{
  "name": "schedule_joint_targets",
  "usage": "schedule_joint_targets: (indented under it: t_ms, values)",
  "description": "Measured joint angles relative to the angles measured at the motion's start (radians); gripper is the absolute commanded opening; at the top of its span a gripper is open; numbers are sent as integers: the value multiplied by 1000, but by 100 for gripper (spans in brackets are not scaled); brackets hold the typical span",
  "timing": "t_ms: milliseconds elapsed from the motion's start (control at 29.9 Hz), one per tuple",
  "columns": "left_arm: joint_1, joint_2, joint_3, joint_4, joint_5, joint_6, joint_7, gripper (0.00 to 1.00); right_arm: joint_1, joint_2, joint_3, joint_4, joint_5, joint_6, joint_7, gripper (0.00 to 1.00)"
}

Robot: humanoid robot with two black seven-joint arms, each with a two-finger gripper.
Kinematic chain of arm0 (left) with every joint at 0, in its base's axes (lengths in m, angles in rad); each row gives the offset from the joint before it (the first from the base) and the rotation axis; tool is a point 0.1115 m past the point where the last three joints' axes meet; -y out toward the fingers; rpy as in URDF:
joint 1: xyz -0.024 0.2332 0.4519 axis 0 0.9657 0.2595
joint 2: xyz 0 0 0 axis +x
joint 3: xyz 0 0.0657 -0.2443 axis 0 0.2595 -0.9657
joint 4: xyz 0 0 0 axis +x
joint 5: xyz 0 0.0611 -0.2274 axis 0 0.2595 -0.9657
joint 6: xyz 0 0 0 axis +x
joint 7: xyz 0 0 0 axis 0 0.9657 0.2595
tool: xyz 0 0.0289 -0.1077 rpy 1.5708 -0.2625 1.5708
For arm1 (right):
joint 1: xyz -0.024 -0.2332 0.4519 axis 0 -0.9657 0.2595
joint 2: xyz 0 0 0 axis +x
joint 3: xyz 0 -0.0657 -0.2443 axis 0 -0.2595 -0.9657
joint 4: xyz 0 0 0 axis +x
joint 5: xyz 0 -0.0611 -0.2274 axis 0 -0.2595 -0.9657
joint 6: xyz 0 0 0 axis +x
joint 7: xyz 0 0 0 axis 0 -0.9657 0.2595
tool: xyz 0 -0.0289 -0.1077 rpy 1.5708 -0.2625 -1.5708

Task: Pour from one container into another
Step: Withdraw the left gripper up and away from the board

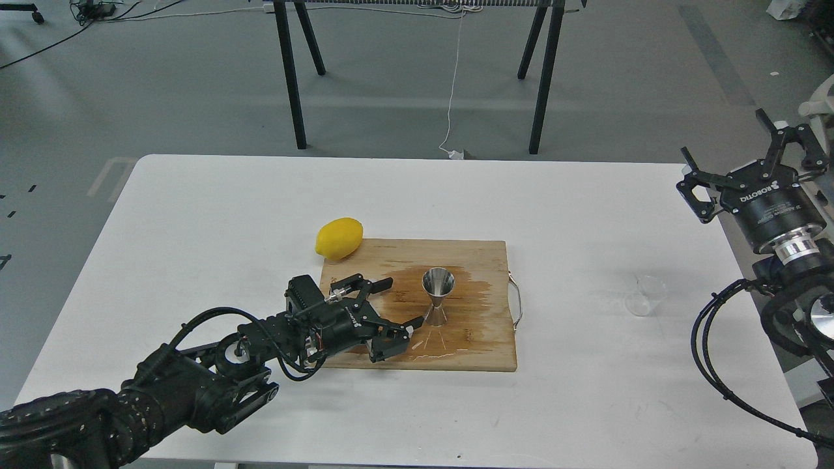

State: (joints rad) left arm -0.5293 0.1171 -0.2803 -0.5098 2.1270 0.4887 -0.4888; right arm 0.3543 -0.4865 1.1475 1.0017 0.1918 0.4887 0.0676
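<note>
The steel jigger (438, 296) stands upright on the wooden cutting board (475, 352), on a wet dark patch. My left gripper (402, 302) lies low over the board's left part, open, its fingertips just left of the jigger and not touching it. The clear glass cup (645, 294) stands on the white table to the right of the board, faint against the surface. My right gripper (723, 140) hangs open well above the table's right edge, up and to the right of the cup, holding nothing.
A yellow lemon (339, 238) rests at the board's far left corner. A thin metal handle (516, 301) sticks out from the board's right edge. Black trestle legs (290, 78) stand on the floor beyond the white table (195, 215).
</note>
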Motion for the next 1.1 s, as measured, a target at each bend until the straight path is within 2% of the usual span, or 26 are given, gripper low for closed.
schedule_joint_targets:
  t_ms: [100, 234, 435, 569, 636, 803, 1004, 1105]
  values:
    - [9, 33, -6, -27, -5, 0, 0, 97, 0, 0, 0, 0, 0, 0, 0, 99]
    - [6, 129, -20, -122, -96, 0, 0, 96, 0, 0, 0, 1, 0, 0, 0, 99]
    - [-53, 302, -23, -244, -422, 0, 0, 97, 0, 0, 0, 0, -1, 0, 0, 99]
    - [-104, 409, -39, -273, -659, -7, 0, 97, 0, 3, -2, -4, -2, 0, 1, 99]
    - [-124, 446, -63, -275, -770, -93, 1, 97, 5, 7, -2, -4, -2, 0, 1, 99]
    - [-141, 519, -185, -283, -950, -475, 1, 97, 16, 11, -5, -8, -3, 0, 2, 99]
    - [-129, 561, -379, -333, -1061, -890, 0, 97, 17, 11, -9, -9, -3, 0, 2, 99]
    - [-129, 585, -434, -336, -1172, -964, 0, 97, 18, 11, -13, -8, -3, 0, 2, 99]
